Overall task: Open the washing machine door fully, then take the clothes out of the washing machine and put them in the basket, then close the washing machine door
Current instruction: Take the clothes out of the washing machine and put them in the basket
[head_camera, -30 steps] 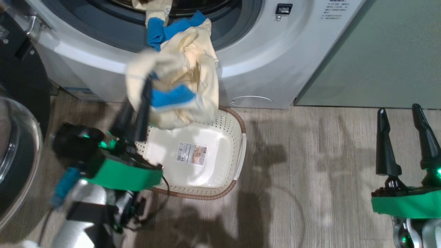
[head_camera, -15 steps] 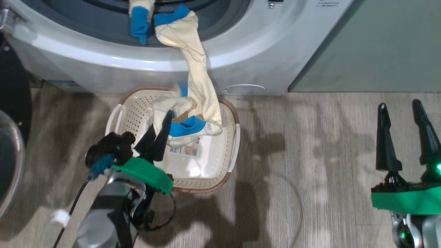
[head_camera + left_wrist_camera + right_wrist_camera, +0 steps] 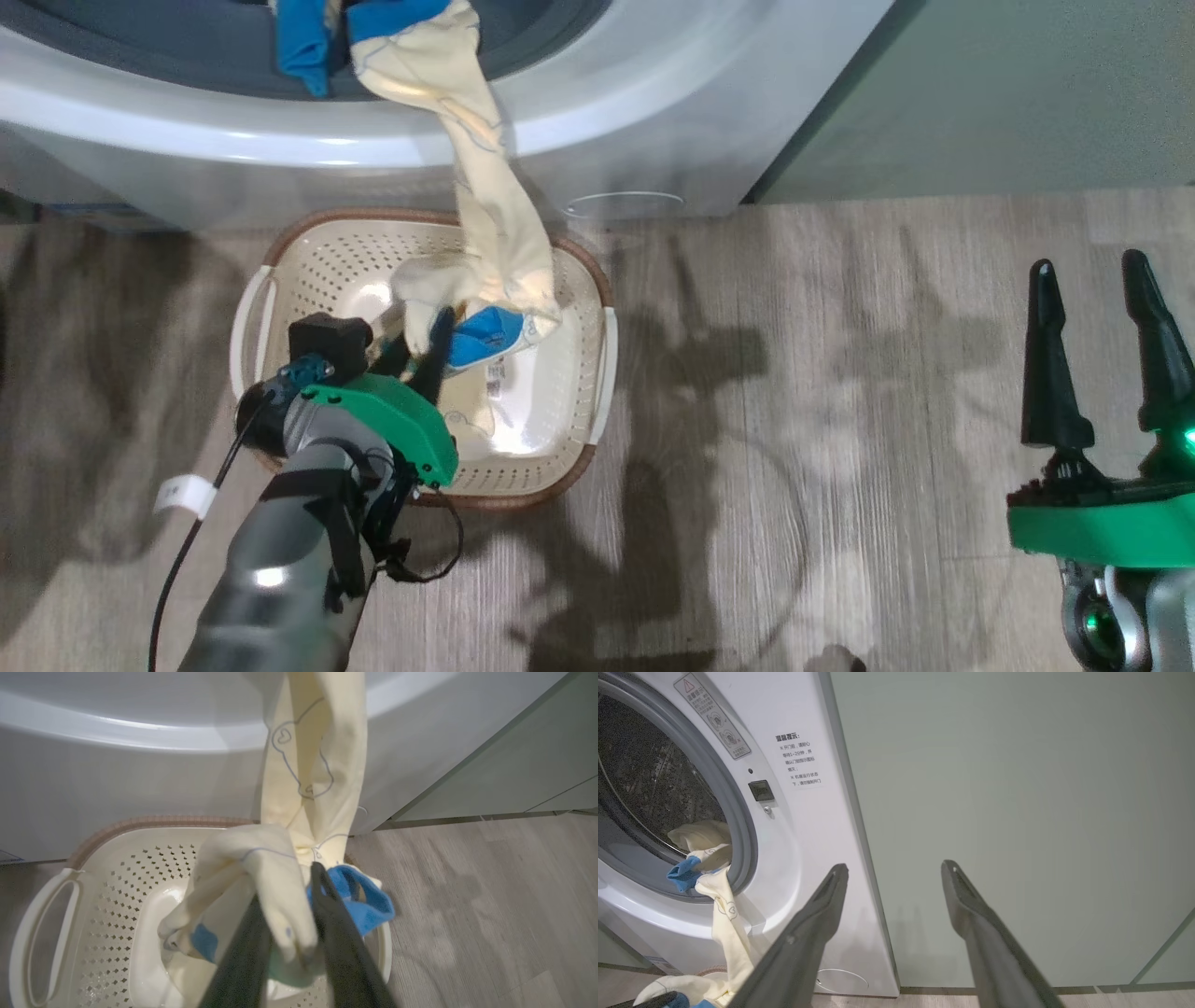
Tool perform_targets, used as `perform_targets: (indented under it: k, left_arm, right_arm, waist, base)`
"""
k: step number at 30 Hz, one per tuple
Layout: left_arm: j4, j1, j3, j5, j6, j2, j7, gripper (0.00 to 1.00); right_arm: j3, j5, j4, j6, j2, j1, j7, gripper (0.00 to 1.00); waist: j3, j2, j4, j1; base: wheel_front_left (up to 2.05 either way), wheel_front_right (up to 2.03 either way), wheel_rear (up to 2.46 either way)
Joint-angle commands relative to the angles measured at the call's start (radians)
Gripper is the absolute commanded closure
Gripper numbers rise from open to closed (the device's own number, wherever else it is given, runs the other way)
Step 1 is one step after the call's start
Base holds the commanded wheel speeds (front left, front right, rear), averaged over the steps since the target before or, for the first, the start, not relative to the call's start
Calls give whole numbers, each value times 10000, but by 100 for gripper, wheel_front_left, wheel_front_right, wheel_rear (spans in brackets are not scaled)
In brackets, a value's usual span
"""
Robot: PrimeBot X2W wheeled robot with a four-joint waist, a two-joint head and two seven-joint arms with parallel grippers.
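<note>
The left gripper [image 3: 286, 891] has its two dark tapered fingers [image 3: 341, 952] pinched on a soft cream fold of the clothes [image 3: 310, 765], low over the basket [image 3: 117, 905], a cream plastic tub with perforated walls and a brown rim. From that grip the blue-cuffed fabric stretches up like a twisted rope over the smooth white lip of the washing machine [image 3: 653, 103] into its drum. The right gripper [image 3: 1088, 266] stands well apart above the grey wood-grain floor [image 3: 794, 392], fingers spread wide and empty.
</note>
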Motion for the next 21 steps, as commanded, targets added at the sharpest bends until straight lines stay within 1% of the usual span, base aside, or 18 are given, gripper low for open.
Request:
perform_targets:
  k: [1, 8, 12, 21]
  left_arm:
    - [106, -143, 308, 72, -34, 134, -62, 0]
    - [1147, -654, 242, 192, -70, 84, -62, 0]
    - [1377, -828, 241, 246, -108, 76, -62, 0]
    - [762, -726, 378, 337, -202, 134, -63, 0]
  right_arm:
    - [195, 86, -293, 37, -74, -237, -94, 0]
    - [122, 138, -370, 37, -74, -298, -94, 0]
    - [84, 143, -370, 37, -74, -348, -94, 0]
    - [-112, -48, -300, 37, -74, -386, -94, 0]
  waist:
    - [85, 0, -86, -1]
    - [325, 0, -177, -1]
    - [419, 0, -142, -1]
    - [328, 0, 244, -1]
  base:
    - [0, 0, 0]
    - [0, 0, 0]
    - [0, 0, 0]
    - [0, 0, 0]
